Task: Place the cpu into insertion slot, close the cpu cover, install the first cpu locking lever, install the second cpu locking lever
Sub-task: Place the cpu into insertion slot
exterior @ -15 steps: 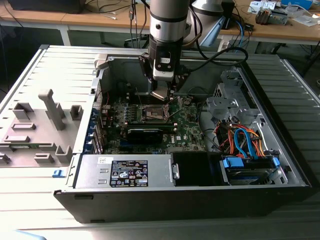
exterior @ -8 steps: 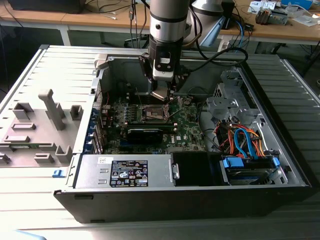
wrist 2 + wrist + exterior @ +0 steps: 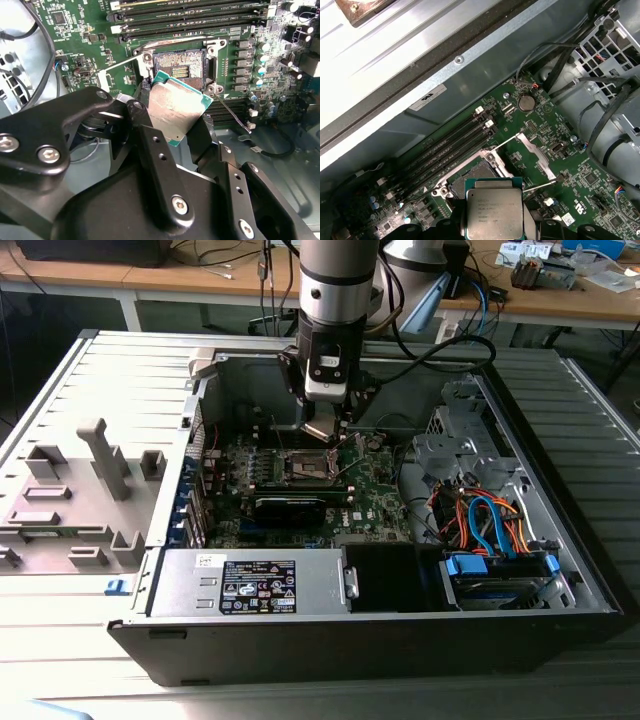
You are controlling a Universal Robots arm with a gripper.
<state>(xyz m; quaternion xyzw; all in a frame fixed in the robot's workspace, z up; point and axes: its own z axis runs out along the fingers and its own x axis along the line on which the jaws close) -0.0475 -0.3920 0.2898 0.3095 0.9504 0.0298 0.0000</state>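
The gripper [image 3: 172, 127] is closed narrowly on the cpu [image 3: 177, 107]. Its black fingers [image 3: 142, 117] are pressed to two opposite edges of the chip, and the silver-grey top is left uncovered between them. In the second wrist view the cpu is seen tilted rather than level with the board, with one corner carried ahead of the gripper. The insertion slot [image 3: 181, 69] lies just beyond that leading corner, between the gripper and the rows of memory slots [image 3: 190, 22], and its dark centre is exposed inside the shiny rim. In the exterior view the gripper [image 3: 325, 428] hangs inside the open computer case [image 3: 350, 650]. There the slot [image 3: 308, 468] is found directly beneath it on the green motherboard [image 3: 385, 495], offset a little toward the exterior view's left. Whether the chip's leading corner touches the rim cannot be told, but the cpu is judged not yet seated, since it is canted and lies partly off the slot's outline. The edges of chip and slot appear clearly angled to each other, so the offset is judged one of turn as well as tilt and height. The cpu cover [image 3: 535, 152] is swung up beside the slot, leaving it open. A thin lever rod [image 3: 231, 112] is seen sticking out on the slot's other side.
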